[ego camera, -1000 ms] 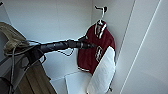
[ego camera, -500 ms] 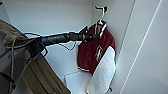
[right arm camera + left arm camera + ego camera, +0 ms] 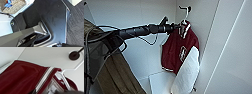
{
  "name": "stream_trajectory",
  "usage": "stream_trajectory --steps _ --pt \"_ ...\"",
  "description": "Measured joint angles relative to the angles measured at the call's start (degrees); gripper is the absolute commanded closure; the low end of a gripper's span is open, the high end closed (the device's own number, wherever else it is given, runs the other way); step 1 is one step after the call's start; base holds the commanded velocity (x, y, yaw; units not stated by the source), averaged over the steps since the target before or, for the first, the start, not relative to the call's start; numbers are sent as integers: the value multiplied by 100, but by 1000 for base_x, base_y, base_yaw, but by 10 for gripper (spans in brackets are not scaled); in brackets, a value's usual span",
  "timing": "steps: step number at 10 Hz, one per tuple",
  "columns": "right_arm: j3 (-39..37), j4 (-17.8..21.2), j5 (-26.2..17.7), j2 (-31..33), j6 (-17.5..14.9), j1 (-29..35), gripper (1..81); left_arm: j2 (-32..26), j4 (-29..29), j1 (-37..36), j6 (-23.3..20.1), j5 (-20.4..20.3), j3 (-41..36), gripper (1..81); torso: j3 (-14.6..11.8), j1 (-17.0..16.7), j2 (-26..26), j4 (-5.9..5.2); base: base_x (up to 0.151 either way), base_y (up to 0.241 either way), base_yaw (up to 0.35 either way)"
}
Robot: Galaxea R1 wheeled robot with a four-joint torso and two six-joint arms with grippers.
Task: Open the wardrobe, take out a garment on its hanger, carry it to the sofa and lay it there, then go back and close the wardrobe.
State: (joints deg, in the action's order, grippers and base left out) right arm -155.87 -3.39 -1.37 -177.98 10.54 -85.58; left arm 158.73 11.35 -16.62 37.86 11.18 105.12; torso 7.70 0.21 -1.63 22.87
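Olive-brown garment (image 3: pixel 114 72) hangs at left. Left arm (image 3: pixel 137 31) reaches across into the wardrobe (image 3: pixel 234 50); left gripper (image 3: pixel 177 26) sits at the jacket (image 3: pixel 175 51) collar by the white hanger (image 3: pixel 184 15). Grip width: can't tell. Jacket hangs at wardrobe's right wall, hook over dark peg (image 3: pixel 74 55).

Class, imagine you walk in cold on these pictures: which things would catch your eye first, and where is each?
First, the maroon jacket with its white sleeve, hanging on a white hanger from a dark peg in the wardrobe's upper right corner. Next, the robot's dark left arm stretching from the left up to the jacket's collar. A long olive-brown garment hangs at lower left.
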Motion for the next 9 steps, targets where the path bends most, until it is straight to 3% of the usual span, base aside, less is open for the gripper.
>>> stream_trajectory --steps 3,9 --pt "0 0 -1 -16 1 2 10 -9 2 -79 441 -350 63 10 0 0 2 0 0 0 0" --pt "0 0 0 -24 1 2 10 730 2 -154 627 -567 769 10 5 2 2 0 0 0 0"
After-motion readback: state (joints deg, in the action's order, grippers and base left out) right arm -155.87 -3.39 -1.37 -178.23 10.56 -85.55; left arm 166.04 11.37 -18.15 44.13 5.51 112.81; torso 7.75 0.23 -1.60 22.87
